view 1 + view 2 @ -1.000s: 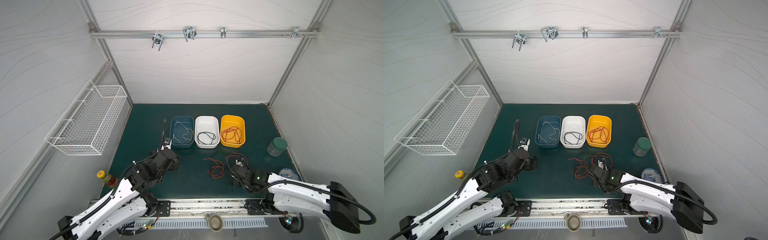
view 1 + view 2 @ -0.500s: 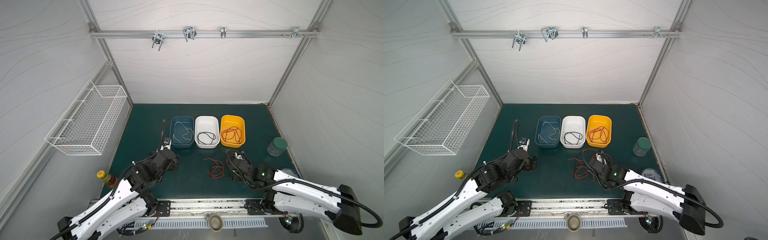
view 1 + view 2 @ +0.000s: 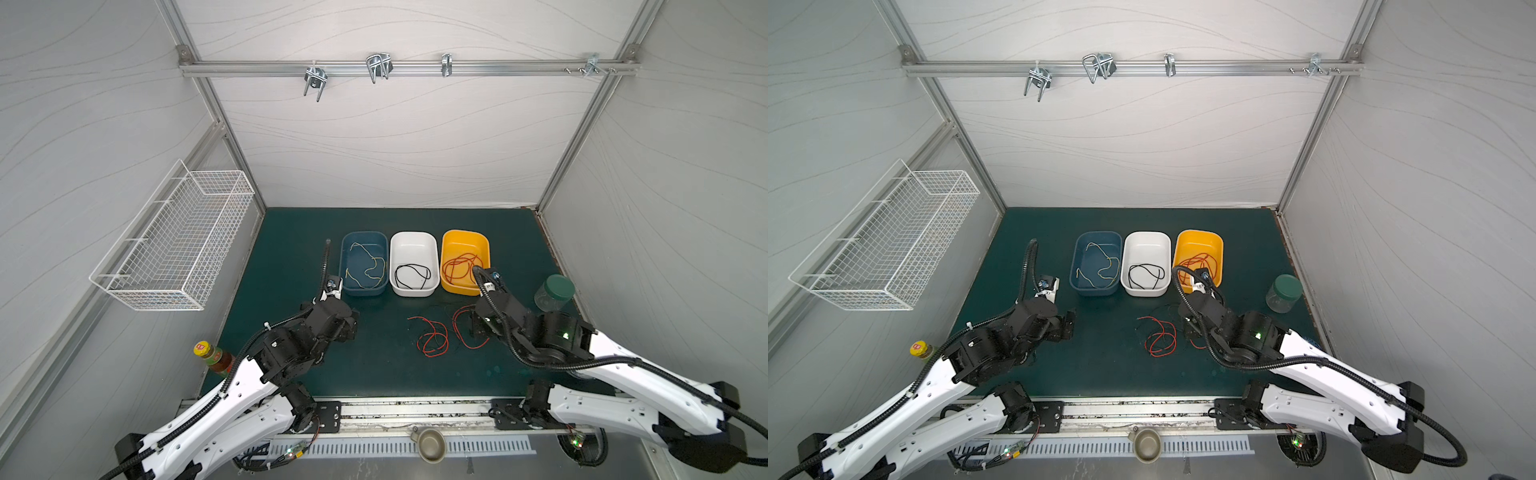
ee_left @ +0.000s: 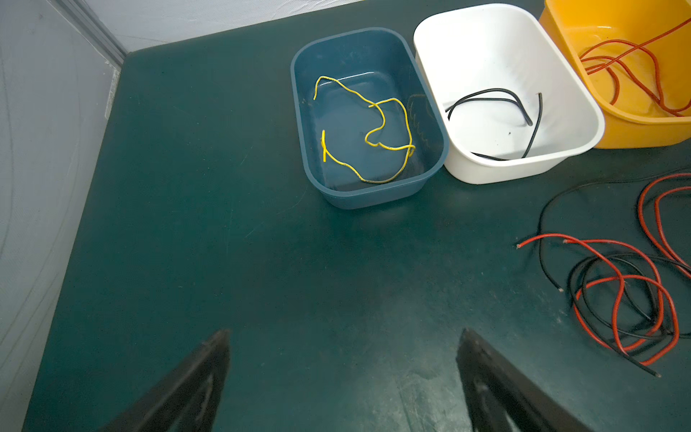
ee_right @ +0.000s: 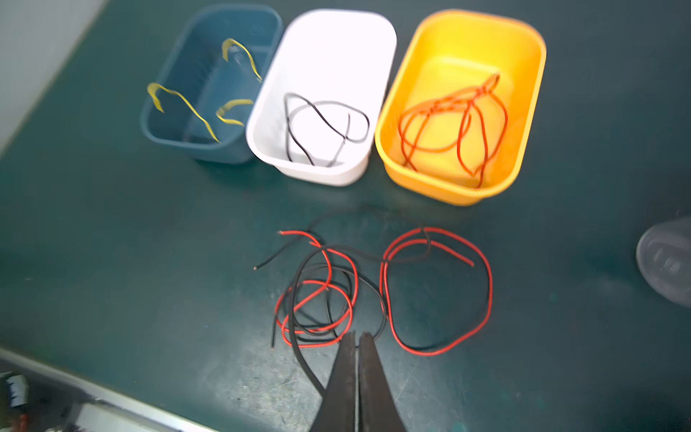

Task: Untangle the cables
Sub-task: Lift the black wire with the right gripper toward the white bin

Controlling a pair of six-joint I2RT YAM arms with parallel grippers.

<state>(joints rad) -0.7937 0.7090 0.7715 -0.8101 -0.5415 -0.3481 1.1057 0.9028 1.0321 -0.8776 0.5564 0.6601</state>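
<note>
Table: dark green mat (image 3: pixel 291 257), matt and lightly scuffed. Walls close its far, left and right edges, and a metal rail runs along the near edge.
Open room: the mat lies bare from the left edge to the bins, and also in the strip along the far edge behind them.
Left gripper (image 4: pixel 344 331): black tapered fingers spread wide above bare mat left of centre, with nothing between them.
Right gripper (image 5: pixel 357 336): fingers pressed together, tips at the near side of the tangle. A black strand runs up against one finger; I cannot tell whether it is pinched.
Loose cables (image 5: pixel 330 267): thin red and black strands looped over each other, between the bins and the near edge, right of centre. One wide red loop lies on the right-edge side.
Blue bin (image 4: pixel 374 194): rounded plastic tub holding a yellow cable (image 4: pixel 374 181).
White bin (image 4: pixel 504 168): same shape, just beside the blue one, holding a black cable (image 4: pixel 486 91).
Orange bin (image 4: pixel 635 131): last in the row towards the right edge, holding red cables (image 5: pixel 463 123).
In the way: the right arm's ribbed hose arches over the orange bin's near wall. A clear jar (image 3: pixel 555 293) with a green lid stands near the right edge.
Around: a white wire basket (image 3: pixel 178 245) hangs on the left wall. A sauce bottle (image 3: pixel 214 357) stands off the near left corner.
</note>
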